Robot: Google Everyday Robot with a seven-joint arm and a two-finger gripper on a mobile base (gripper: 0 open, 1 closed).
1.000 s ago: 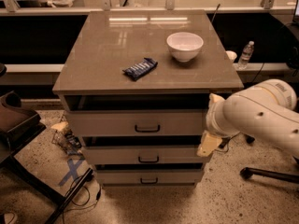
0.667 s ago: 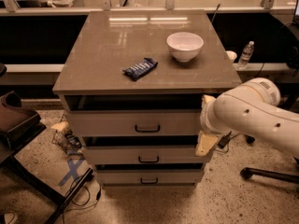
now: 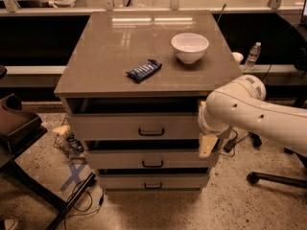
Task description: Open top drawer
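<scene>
Our gripper [image 3: 207,145] hangs at the right front corner of the cabinet [image 3: 120,47], at the end of our big white arm [image 3: 259,113]. It sits just beside the right end of the top drawer [image 3: 110,127], down where that drawer's bottom edge meets the dark gap under it. We see only a small tan piece poking down from the arm. The gripper is open. We cannot tell if it touches the cabinet or just hangs in front of it. It does not look like it is holding anything.

The top drawer is the first one under the brown top, and it is the biggest of the three. Its little dark handle [image 3: 151,132] is in the middle of its front. From our gripper, the handle lies off to the left in the camera view and a tiny bit higher. The handle is a bar that runs side to side, flat along the drawer front. We think the gripper has to go left along the front, meet the bar head on, catch it, and pull straight out. We have only one arm, so this one must do it.

The drawer looks shut or nearly shut, with a dark gap above its front. So we think the job has hardly begun.

Under it are the middle drawer [image 3: 152,160] and the bottom drawer [image 3: 153,181], with handles much like it. The middle one is near our gripper too, so we must not grab that one by mistake. Up on top sit a white bowl [image 3: 190,47] and a snack bar [image 3: 144,70], well apart from the gripper.
</scene>
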